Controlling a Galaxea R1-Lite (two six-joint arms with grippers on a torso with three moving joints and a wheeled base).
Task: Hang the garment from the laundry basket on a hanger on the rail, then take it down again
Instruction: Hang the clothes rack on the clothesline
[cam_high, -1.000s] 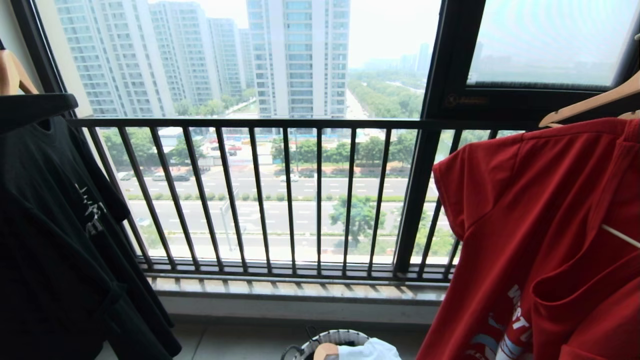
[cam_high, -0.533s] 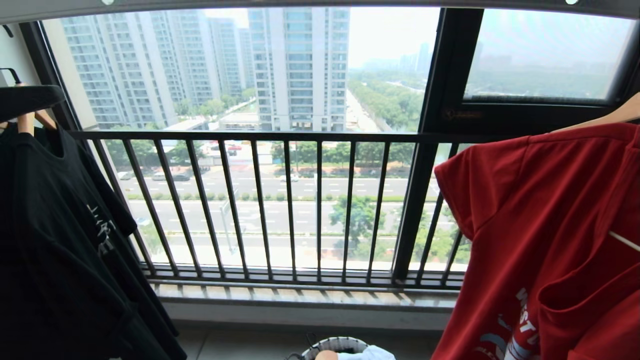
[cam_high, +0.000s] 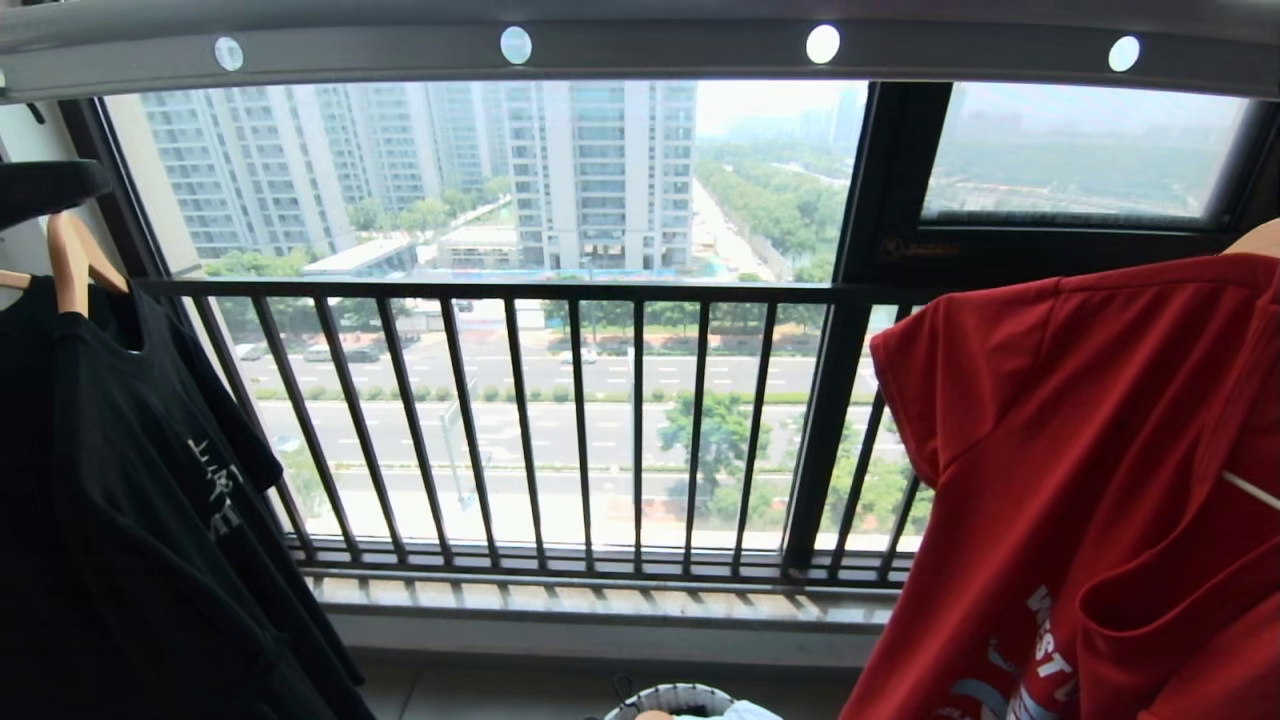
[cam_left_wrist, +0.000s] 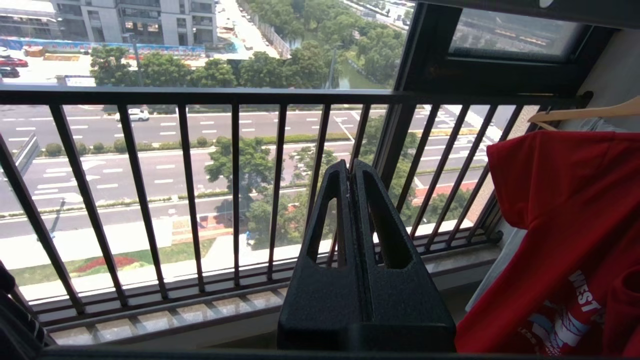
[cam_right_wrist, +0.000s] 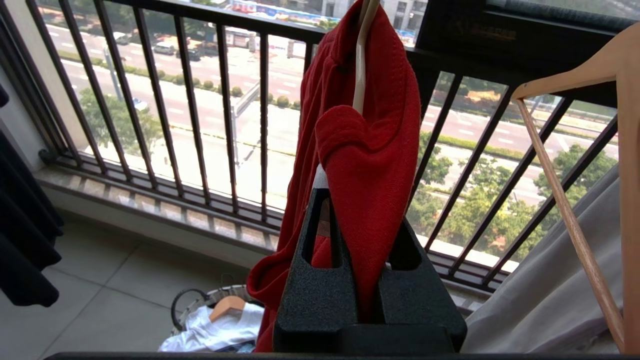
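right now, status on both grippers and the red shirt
Left gripper shut, empty, facing the window railing. Right gripper shut on red T-shirt and white hanger, below the rail. Wooden hanger close alongside.

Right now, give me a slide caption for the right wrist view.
Right pincer shut on red T-shirt draped over white hanger, window railing behind.

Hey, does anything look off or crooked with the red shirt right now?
Yes. The red T-shirt sits bunched and folded over on the thin white hanger, not spread flat, with the right gripper shut on the fabric. In the head view its shoulder line slopes and the collar droops low.
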